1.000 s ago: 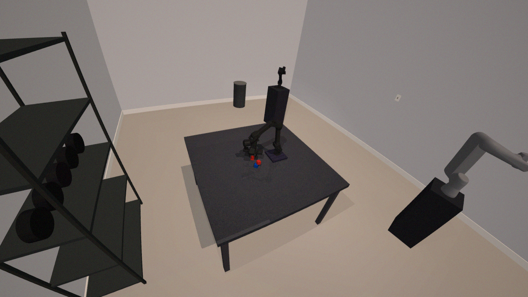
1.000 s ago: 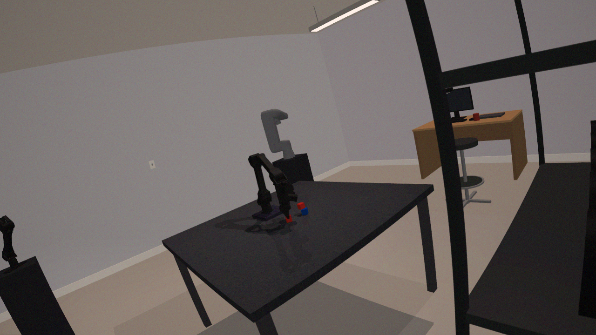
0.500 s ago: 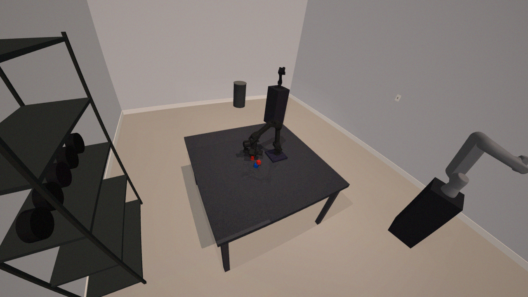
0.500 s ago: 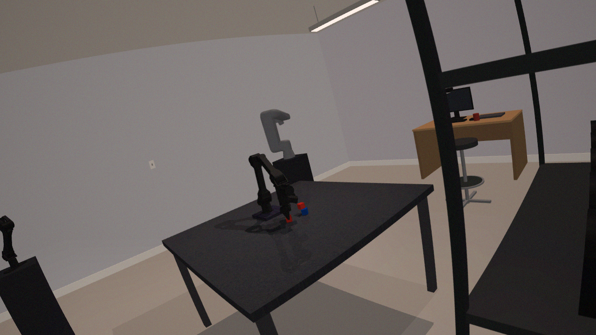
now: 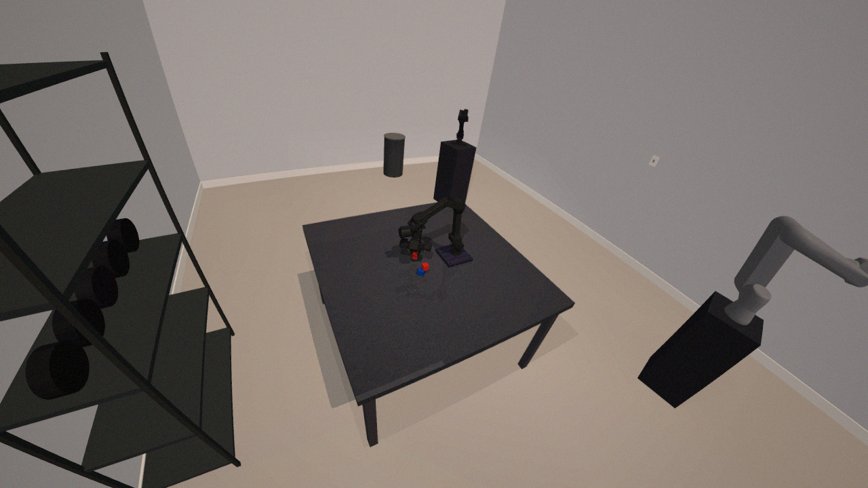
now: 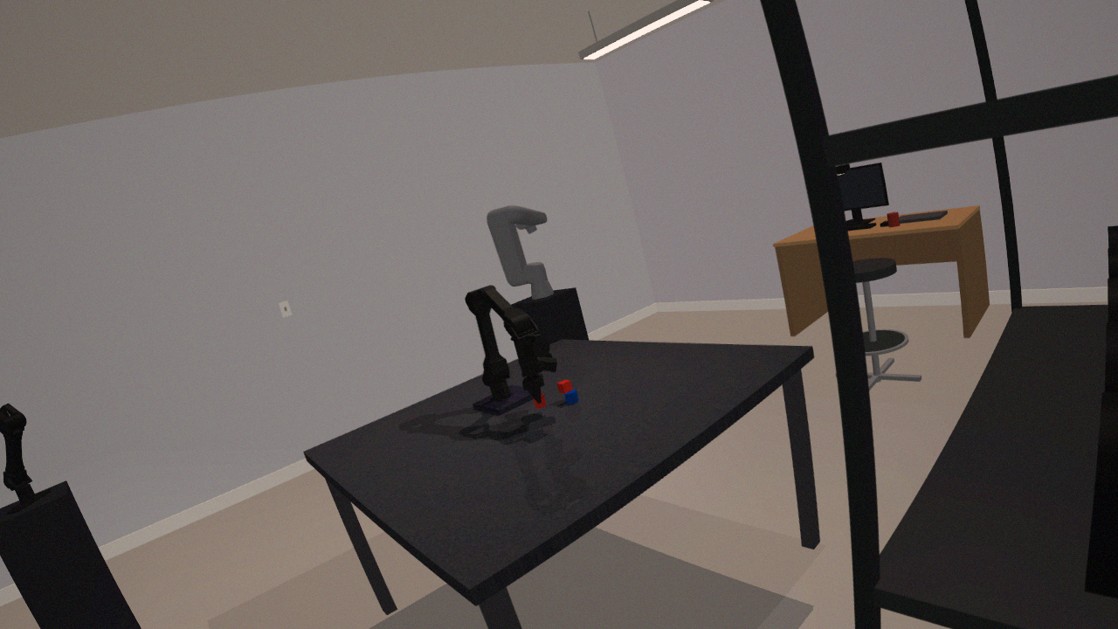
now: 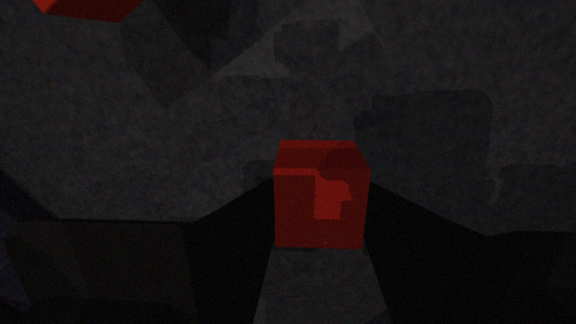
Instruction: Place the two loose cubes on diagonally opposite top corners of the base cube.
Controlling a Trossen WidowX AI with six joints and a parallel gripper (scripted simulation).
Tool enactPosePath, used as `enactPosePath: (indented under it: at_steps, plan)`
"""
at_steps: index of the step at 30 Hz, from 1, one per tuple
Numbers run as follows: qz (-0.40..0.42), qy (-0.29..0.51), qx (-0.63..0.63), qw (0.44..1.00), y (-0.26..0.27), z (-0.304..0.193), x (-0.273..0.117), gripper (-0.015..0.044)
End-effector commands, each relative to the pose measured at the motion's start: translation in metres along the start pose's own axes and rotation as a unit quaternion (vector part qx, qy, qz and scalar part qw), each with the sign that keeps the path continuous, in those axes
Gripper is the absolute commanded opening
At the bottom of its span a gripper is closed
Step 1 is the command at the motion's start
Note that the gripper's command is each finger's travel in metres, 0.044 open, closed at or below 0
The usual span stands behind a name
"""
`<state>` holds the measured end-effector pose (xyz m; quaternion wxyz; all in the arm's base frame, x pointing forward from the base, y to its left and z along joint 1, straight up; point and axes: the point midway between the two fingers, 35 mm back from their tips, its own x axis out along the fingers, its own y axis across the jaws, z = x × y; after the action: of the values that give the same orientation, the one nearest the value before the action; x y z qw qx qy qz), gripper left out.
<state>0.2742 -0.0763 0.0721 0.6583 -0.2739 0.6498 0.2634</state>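
Observation:
The blue base cube (image 5: 420, 272) (image 6: 571, 397) sits on the table. One red cube (image 5: 425, 266) (image 6: 565, 385) rests on top of it, offset toward one corner. A bit of this cube (image 7: 85, 9) shows at the top left of the wrist view. My gripper (image 5: 415, 253) (image 6: 538, 397) (image 7: 318, 190) points down and is shut on the other red cube (image 5: 414, 256) (image 6: 540, 402) (image 7: 315, 209), with a finger on each side. That cube is low over the table, apparently slightly off it, beside the blue cube. The blue cube is outside the wrist view.
The dark table (image 5: 424, 339) (image 6: 625, 438) carries my arm's base plate (image 5: 455, 257) (image 6: 500, 402), close to the cubes. A shelf rack (image 5: 163, 206) (image 6: 812, 156) stands to one side of the table. Another arm on a black pedestal (image 5: 698, 352) (image 6: 559, 316) stands away from it.

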Motion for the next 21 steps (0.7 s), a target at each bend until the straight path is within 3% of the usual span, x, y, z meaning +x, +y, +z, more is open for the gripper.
enactPosePath:
  at_steps: [1,21]
  plan:
    - [-0.004,-0.003,-0.002,1.000,-0.002,0.001,-0.014,0.0105]
    - [-0.004,-0.002,-0.002,1.000,0.004,-0.002,-0.075,0.0105]
